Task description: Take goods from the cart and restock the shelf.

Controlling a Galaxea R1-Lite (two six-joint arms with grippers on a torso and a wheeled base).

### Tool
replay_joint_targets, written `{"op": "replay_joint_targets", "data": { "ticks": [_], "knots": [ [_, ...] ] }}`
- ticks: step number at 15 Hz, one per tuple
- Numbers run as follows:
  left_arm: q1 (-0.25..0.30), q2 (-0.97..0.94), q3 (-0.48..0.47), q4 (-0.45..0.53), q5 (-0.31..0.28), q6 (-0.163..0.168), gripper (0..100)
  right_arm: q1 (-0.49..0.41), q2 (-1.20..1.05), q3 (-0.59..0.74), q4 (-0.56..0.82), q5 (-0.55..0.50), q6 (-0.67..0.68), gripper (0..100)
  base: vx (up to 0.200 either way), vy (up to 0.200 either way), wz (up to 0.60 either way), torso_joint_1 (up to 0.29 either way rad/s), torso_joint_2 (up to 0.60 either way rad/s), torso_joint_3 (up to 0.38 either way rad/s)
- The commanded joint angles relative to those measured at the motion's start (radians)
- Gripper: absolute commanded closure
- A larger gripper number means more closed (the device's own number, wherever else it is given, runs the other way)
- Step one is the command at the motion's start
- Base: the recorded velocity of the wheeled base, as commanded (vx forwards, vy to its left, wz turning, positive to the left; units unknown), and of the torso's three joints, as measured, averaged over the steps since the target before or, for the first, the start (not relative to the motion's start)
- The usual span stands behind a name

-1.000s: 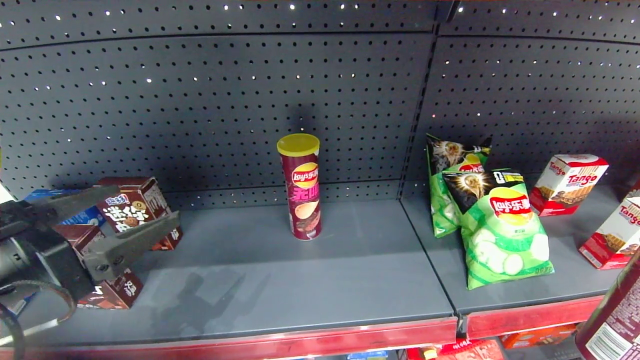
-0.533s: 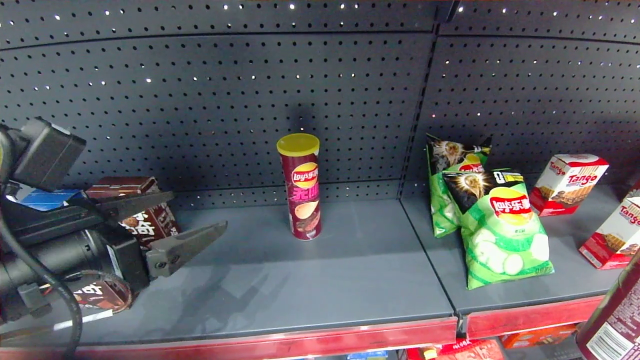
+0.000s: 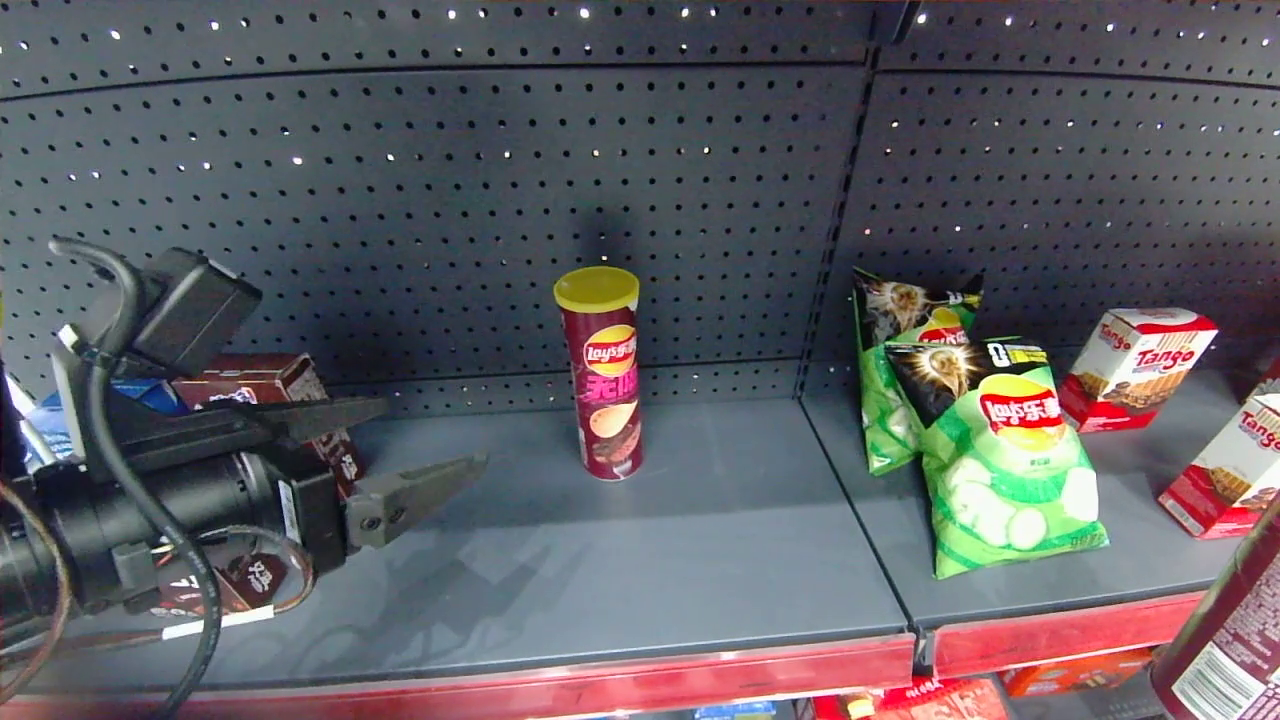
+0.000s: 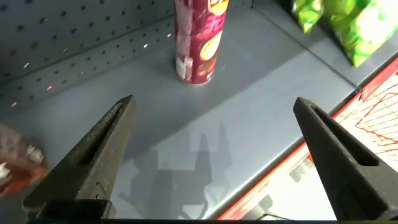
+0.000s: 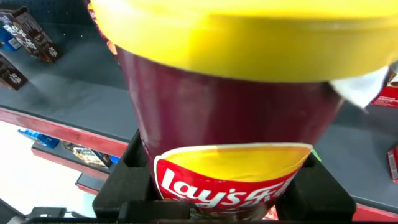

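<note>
The maroon chip can (image 3: 600,375) with yellow lid stands upright at frame centre on the grey shelf (image 3: 700,560). A second chip can (image 3: 1225,640) sits tilted in the lower right corner.

shelf (image 3: 650,560): can (image 3: 602,375) upright at centre, near back panel (image 3: 450,200) | bags (image 3: 1000,460) right of it, one before the other | wafer boxes (image 3: 1135,368) farther right | cookie boxes (image 3: 262,372) far left, behind left pincer (image 3: 435,433) | second can (image 3: 1225,640) in right pincer (image 5: 225,177), before shelf's right end

Two green foil chip bags (image 3: 1005,470) lean together. Red-and-white cardboard wafer boxes (image 3: 1135,368) stand just beside them.
</note>
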Motion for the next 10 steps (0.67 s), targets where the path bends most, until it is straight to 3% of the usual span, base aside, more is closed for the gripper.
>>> {"op": "replay_joint_targets", "data": {
  "ticks": [1,3,6,10],
  "knots": [
    [0.013,0.061,-0.008,-0.029,-0.026,-0.005,0,0.001,0.0,0.002,0.0,0.001,-0.001,100,0.0,0.0,0.0,0.0,0.0,0.0],
    [0.058,0.11,-0.002,-0.116,-0.106,0.002,0,-0.001,-0.004,0.003,0.0,-0.001,-0.001,100,0.0,0.0,0.0,0.0,0.0,0.0],
    [0.079,0.196,-0.005,-0.21,-0.123,0.001,0,-0.001,-0.004,0.002,0.0,-0.001,-0.001,100,0.0,0.0,0.0,0.0,0.0,0.0],
    [0.107,0.308,0.0,-0.354,-0.222,-0.001,0,-0.001,-0.003,-0.001,0.0,-0.001,-0.001,100,0.0,0.0,0.0,0.0,0.0,0.0]
  ]
}}
